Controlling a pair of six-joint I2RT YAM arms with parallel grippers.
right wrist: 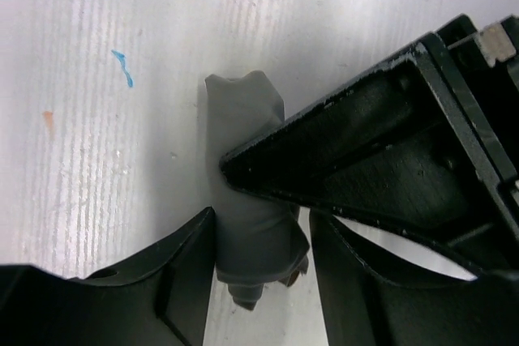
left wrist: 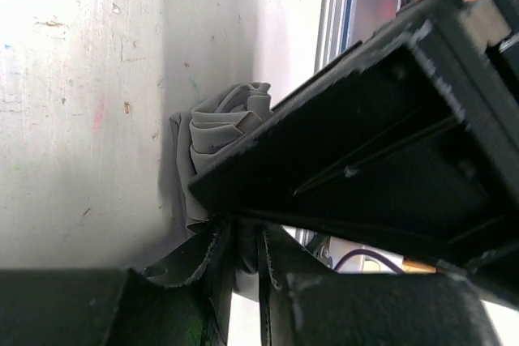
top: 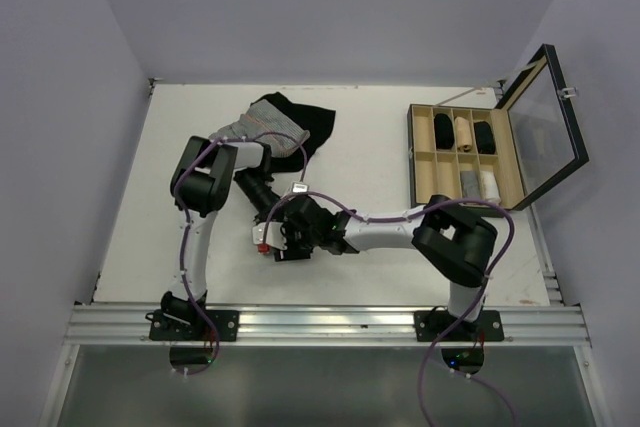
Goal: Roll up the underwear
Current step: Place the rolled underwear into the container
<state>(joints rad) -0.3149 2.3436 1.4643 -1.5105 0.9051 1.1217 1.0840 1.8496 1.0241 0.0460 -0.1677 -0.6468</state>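
The underwear (right wrist: 243, 143) is a tight roll of plain grey cloth lying on the white table. It also shows in the left wrist view (left wrist: 220, 119). In the top view the two grippers hide it. My right gripper (right wrist: 263, 232) is closing around one end of the roll, and its left finger touches the cloth. My left gripper (left wrist: 243, 250) is shut on a fold of the same cloth. The two grippers meet at the table's middle, left (top: 272, 212) and right (top: 287, 237). Each one's finger crosses the other's wrist view.
A pile with a pinstriped garment (top: 255, 119) and a black garment (top: 312, 122) lies at the back, behind the left arm. A wooden compartment box (top: 425, 162) with its glass lid (top: 545, 127) open stands at the right. It holds several rolled items.
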